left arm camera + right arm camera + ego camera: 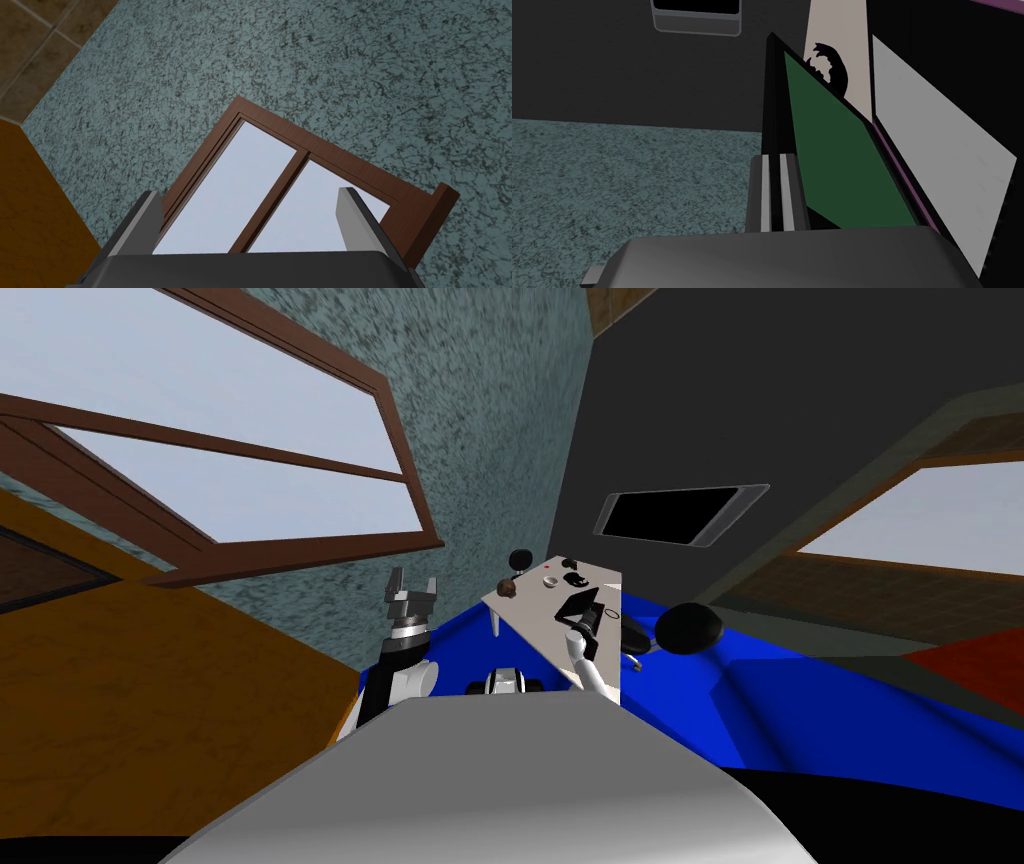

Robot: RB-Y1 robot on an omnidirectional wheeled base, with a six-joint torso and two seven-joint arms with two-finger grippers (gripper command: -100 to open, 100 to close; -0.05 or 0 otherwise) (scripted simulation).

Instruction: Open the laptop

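The laptop is a small dark slab on the pale table. My right gripper is at its near edge. In the right wrist view the black lid stands raised, showing its green screen. My right gripper is shut on the lid's edge, with both thin fingers pressed close against it. A light grey panel lies beyond a purple strip, past the screen. My left gripper is held up to the left of the table, open and holding nothing.
Several small dark items sit at the table's far end. A black round object stands just right of the table over blue floor. A black screen hangs on the dark wall. A window is at the left.
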